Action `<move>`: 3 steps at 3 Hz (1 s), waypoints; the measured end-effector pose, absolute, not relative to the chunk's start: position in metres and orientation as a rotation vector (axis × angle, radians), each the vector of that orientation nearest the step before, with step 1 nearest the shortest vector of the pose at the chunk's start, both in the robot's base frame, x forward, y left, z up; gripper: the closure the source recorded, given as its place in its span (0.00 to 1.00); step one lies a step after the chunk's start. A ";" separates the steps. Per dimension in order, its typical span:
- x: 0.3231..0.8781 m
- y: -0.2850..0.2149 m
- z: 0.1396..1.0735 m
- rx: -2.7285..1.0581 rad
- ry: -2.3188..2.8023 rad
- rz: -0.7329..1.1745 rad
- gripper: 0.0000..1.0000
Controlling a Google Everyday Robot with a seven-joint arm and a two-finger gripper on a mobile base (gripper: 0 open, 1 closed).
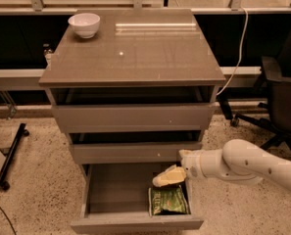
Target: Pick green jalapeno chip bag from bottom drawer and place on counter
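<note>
The green jalapeno chip bag lies flat in the front right corner of the open bottom drawer. My gripper, pale yellow at the end of the white arm, reaches in from the right and hangs just above the bag's upper edge, apart from it. The counter is the glossy grey-brown top of the cabinet, above the two shallower drawers.
A white bowl stands on the counter's back left corner. A black office chair is to the right of the cabinet. A black bar on wheels lies on the speckled floor at the left. A white cable hangs at the right.
</note>
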State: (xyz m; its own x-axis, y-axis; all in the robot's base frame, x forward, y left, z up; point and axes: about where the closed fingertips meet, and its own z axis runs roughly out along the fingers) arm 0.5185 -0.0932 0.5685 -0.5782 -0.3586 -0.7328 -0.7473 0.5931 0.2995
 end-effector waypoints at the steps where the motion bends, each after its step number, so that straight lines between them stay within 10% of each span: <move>1: 0.521 -0.092 0.548 -0.846 2.189 0.829 0.00; 3: 0.528 -0.104 0.502 -0.799 2.113 0.820 0.00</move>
